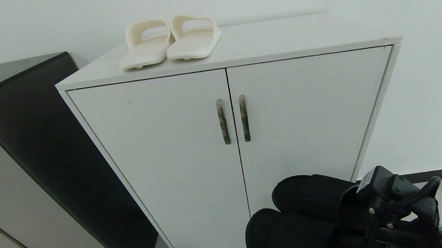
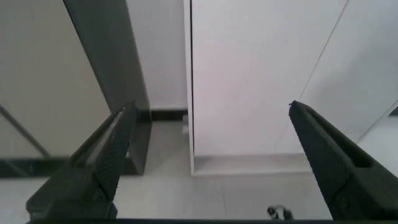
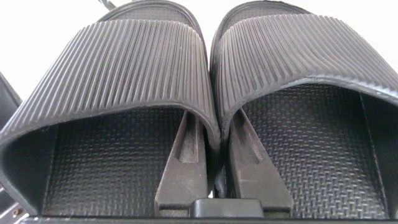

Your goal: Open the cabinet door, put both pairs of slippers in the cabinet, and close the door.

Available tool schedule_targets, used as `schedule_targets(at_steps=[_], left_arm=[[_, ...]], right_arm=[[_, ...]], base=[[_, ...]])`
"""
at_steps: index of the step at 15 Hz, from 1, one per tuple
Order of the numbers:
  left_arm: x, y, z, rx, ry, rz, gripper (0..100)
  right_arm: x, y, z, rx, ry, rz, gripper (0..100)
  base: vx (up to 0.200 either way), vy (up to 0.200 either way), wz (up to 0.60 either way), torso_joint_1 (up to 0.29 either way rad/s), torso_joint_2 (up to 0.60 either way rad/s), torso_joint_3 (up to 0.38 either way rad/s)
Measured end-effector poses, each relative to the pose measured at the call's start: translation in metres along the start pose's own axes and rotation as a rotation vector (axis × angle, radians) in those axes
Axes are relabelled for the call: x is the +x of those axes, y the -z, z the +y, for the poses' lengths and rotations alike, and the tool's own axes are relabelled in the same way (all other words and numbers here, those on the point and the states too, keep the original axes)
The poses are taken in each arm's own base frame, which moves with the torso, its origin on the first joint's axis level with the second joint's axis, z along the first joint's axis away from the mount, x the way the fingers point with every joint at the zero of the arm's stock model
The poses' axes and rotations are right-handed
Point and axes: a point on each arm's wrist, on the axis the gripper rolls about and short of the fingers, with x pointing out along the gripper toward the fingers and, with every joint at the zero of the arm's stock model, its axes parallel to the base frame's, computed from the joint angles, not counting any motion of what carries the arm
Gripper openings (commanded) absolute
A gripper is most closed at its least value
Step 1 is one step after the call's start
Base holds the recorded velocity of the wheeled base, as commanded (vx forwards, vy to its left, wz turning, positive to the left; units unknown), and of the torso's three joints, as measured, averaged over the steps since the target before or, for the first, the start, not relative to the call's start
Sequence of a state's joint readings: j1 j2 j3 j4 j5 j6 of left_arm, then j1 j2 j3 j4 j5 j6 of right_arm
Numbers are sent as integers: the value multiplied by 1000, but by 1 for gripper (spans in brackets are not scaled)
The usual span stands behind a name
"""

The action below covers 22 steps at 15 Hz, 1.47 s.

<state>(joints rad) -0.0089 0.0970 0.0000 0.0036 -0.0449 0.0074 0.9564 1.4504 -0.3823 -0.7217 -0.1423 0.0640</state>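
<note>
Right pincer (image 3: 213, 121) clamps the black slippers (image 1: 301, 216) by adjoining straps; left pincer (image 2: 211, 106) gapes open. Cabinet doors (image 1: 191, 157) shut, cream slippers (image 1: 169, 41) by its top's back edge: nearly everything remains.

I've got my left gripper (image 2: 211, 109) down low, fingers (image 2: 109, 155) spread wide, facing the white cabinet's (image 2: 249, 74) lower front, dark cabinet (image 2: 118, 56) just beside it.

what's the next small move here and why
Probably bring the open left gripper to the dark bar handle on the left door of the white cabinet and pull: both doors are shut, and the right gripper is shut on the black ribbed rubber slippers.
</note>
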Motion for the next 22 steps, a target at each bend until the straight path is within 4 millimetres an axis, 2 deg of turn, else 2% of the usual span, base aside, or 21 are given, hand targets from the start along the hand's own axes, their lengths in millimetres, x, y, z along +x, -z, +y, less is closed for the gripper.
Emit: schedule_targets(at_steps=[5, 8, 11, 13, 16, 19, 22], left_arm=[[8, -9, 1, 22, 105, 97, 100], [22, -48, 0, 27, 140, 84, 100], [65, -91, -10, 33, 242, 66, 100], [103, -111, -26, 31, 383, 57, 100], [150, -137, -65, 36, 613, 28, 100], [173, -168, -104, -15, 780, -18, 100], [183, -192, -129, -49, 883, -14, 100]], right_arm=[[0, 2, 0, -1, -5, 8, 0], [1, 2, 0, -2, -2, 8, 0], [1, 2, 0, -4, -3, 10, 0], [3, 3, 0, -5, 0, 17, 0], [4, 4, 0, -6, 3, 21, 0], [5, 3, 1, -10, 3, 20, 0], [5, 5, 1, -26, -1, 25, 0]], base=[[0, 0, 0, -32, 404, 365], [0, 0, 0, 2, 97, 80], [0, 0, 0, 0, 0, 0], [0, 0, 0, 0, 0, 0], [0, 0, 0, 0, 0, 0], [0, 0, 0, 0, 0, 0], [0, 0, 0, 0, 0, 0]])
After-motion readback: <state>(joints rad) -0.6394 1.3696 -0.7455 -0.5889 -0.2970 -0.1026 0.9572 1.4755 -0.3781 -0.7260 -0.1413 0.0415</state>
